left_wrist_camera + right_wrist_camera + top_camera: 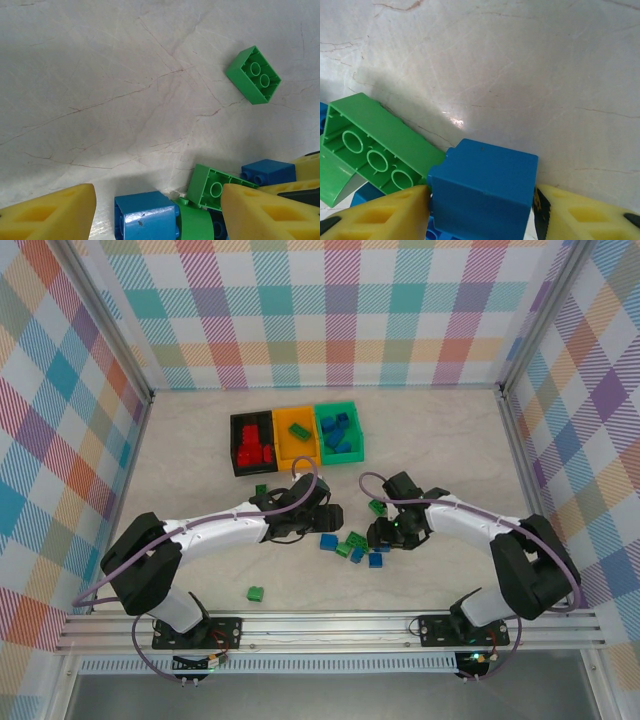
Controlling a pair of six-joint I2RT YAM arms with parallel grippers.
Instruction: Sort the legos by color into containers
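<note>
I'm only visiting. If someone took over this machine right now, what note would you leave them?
Left gripper: open, low over the loose pile, holding nothing.
Right gripper: open around a blue brick at the edge of that pile.
Done: red bricks are in the black bin, blue bricks in the green bin, and one green brick in the orange bin.
Left: the blue and green pile between the arms, plus a stray green brick near the front.
</note>
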